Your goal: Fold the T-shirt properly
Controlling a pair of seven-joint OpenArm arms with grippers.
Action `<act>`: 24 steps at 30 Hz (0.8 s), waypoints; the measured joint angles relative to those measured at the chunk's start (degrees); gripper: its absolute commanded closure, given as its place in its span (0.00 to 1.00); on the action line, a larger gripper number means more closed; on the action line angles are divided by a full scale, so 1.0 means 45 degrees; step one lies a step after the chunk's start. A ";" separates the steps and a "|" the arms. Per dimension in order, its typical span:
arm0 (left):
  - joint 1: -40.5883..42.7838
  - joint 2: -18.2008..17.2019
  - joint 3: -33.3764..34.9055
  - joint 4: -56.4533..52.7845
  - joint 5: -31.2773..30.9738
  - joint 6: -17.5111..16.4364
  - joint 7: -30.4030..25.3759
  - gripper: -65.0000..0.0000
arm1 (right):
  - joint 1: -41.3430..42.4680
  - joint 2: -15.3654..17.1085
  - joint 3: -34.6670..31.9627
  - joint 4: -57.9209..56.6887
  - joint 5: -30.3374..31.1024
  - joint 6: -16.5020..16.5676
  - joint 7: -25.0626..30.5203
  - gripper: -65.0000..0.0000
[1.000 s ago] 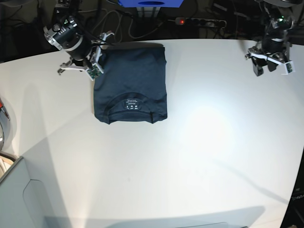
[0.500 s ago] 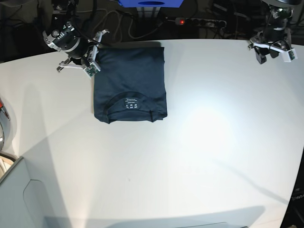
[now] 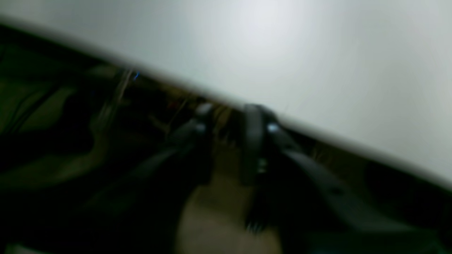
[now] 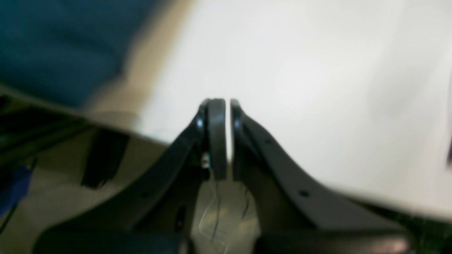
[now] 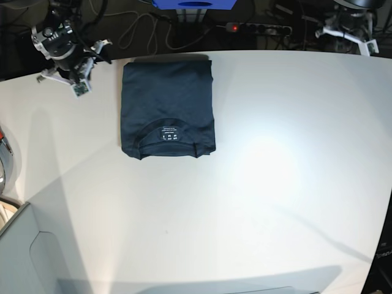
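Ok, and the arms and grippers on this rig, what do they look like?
Both arms are black with pale grey or silver wrist sections. The right gripper has black curved fingers with flat pads and small holes along them. White bracket pieces flank it in the base view. The left gripper looks alike, but is blurred.

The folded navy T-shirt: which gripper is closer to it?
The right gripper, just off the T-shirt's far corner. The left gripper hangs across the table, past its far edge.

I see a plain dark navy T-shirt [image 5: 166,104] with a white neck label [image 5: 169,133] on my white table [image 5: 263,177].
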 measured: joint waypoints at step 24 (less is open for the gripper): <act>-0.3249 0.0170 0.4760 -1.1030 0.4007 0.0005 -0.3245 1.00 | -0.0806 0.1399 -0.0622 -1.1055 -0.0053 -0.0015 0.4804 1.00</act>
